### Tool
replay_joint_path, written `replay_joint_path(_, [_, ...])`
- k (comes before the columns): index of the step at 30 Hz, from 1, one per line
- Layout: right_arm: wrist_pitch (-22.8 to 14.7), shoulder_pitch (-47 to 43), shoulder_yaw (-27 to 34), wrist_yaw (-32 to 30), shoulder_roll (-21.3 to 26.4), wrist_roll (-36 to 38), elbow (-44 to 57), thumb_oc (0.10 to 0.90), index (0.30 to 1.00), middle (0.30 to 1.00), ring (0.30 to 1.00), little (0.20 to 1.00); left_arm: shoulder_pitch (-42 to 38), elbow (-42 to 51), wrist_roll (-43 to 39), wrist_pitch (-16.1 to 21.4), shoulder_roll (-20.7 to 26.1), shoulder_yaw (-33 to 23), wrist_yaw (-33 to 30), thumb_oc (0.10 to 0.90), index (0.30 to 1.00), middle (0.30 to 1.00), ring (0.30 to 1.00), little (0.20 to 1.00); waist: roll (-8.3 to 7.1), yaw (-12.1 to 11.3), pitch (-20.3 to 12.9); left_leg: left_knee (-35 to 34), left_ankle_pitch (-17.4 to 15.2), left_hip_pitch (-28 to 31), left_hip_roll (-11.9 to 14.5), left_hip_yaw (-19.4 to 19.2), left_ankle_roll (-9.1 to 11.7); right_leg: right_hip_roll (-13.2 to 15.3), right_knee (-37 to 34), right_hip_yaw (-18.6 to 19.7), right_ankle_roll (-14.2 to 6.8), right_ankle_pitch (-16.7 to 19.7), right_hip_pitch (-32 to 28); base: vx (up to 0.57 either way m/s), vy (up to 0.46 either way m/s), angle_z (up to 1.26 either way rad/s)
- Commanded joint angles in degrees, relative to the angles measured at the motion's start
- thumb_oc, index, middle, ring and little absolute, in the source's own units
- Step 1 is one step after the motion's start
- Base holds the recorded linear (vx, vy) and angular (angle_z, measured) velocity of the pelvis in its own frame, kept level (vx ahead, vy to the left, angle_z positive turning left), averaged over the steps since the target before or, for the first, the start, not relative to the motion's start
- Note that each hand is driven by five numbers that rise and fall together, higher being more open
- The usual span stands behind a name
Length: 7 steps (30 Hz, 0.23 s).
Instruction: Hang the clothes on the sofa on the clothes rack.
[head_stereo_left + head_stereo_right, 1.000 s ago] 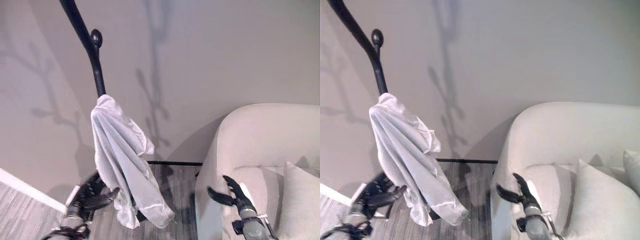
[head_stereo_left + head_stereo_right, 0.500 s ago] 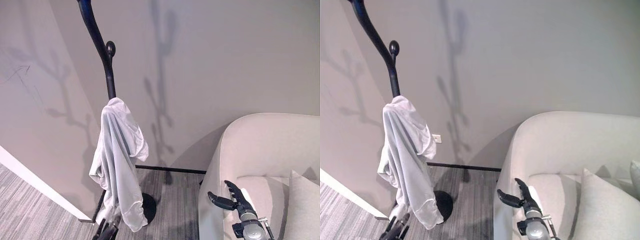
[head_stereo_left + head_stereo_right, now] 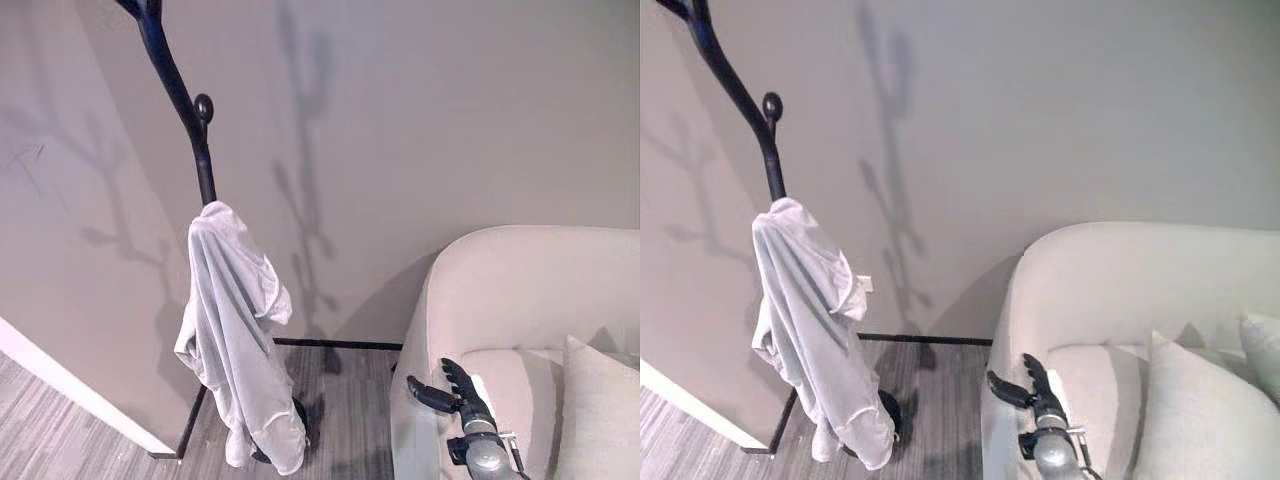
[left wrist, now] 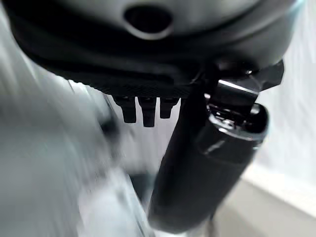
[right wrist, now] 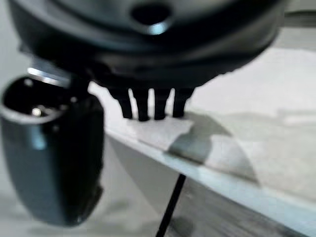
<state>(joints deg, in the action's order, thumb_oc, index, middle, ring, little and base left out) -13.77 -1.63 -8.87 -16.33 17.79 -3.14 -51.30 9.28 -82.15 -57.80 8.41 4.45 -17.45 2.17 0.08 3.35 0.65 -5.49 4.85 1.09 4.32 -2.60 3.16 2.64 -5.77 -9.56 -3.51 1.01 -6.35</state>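
Observation:
A pale grey-white garment [image 3: 235,335] hangs draped over a hook of the black clothes rack [image 3: 190,110], its hem reaching down to the rack's round base [image 3: 886,410]. No hand touches it. In its wrist view my left hand [image 4: 148,106] has straight fingers and its thumb [image 4: 207,158] standing out, with nothing held; blurred pale cloth lies beyond it. My right hand [image 3: 455,388] hovers open over the arm of the cream sofa [image 3: 520,280], thumb spread to the left. In its own wrist view the right hand's fingers [image 5: 148,106] are straight above the sofa arm [image 5: 256,148].
A cream cushion [image 3: 600,400] lies on the sofa seat at the right. A white skirting board [image 3: 70,395] runs along the left wall over grey carpet [image 3: 350,420]. A wall socket [image 3: 866,284] sits low behind the rack.
My left hand, which was at the garment's hem, has dropped out of the eye views. The garment now hangs free and straighter. The camera has shifted; the right hand has barely moved.

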Motion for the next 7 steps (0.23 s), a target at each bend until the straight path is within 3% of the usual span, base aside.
replay_joint_path(1, [10.4,0.6,-6.1,5.4,-3.9,1.4,-16.4,0.8,0.9,0.9,0.9,0.9,-3.5,5.8,5.2,1.8,0.3,2.7,-1.2,0.8,0.9,0.9,0.9,0.9,-0.81,-3.4,2.0,0.5,-6.5,5.9,-2.2,-0.3,-0.4,1.4,1.0,0.9,-1.4,-0.9,-0.4,-0.01,-0.001,0.15])
replay_joint_path(7, [11.9,0.2,-8.7,6.5,-4.1,-2.8,-20.4,0.8,0.9,0.9,0.9,0.9,-4.3,4.7,9.5,0.8,0.0,5.9,-2.0,0.8,0.9,0.9,0.9,0.9,-0.66,-2.9,1.8,0.5,-6.5,6.0,-2.1,-0.6,-0.4,1.3,1.2,0.9,-1.2,-0.8,-0.4,0.0,0.001,0.08])
